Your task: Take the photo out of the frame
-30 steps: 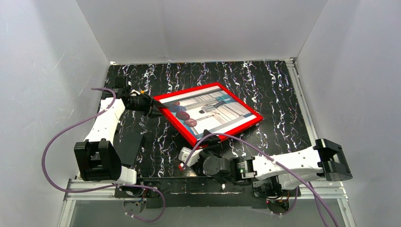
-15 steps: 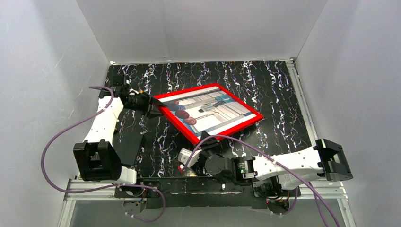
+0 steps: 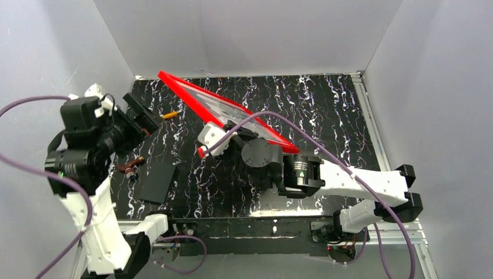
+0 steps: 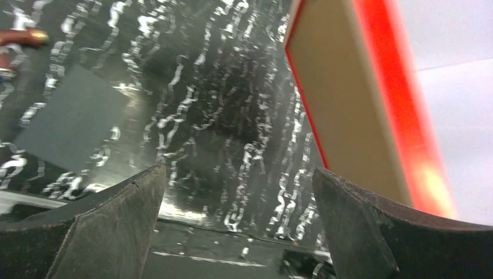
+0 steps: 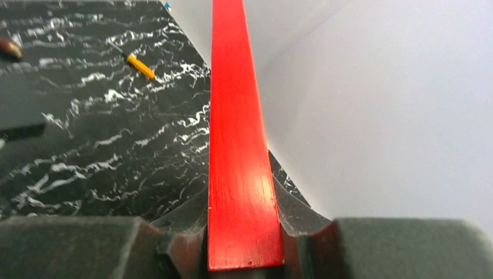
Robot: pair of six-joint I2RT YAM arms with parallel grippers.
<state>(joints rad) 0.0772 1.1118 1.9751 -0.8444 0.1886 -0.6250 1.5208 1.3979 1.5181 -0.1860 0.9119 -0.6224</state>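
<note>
Your right pincer [image 5: 244, 232] is clamped on one thin edge of the frame [image 3: 174, 83], and that is the only thing keeping it off the tabletop [image 3: 325, 104]. The frame stands steeply tilted from the upper left toward the centre of the overhead view. The photo [image 4: 340, 116] sits inside it, its brown back filling the right of the left wrist view. Your left pincer [image 4: 238, 192] is spread wide and empty, well apart from the frame, so it gives no support. The main risk is leverage: with so much frame beyond a narrow pinch, a quick wrist turn could pivot it between the pads or slide it out. It would then land near the yellow tool [image 3: 168, 115] at the upper left. If the photo is loose in the rim, it could slip out on its own and fall flat or bend. Bringing the left pincer in too fast from the back could knock the frame sideways instead of catching the board. The right arm's purple cable [image 3: 308, 143] also crosses the frame's lower right and may snag.
</note>
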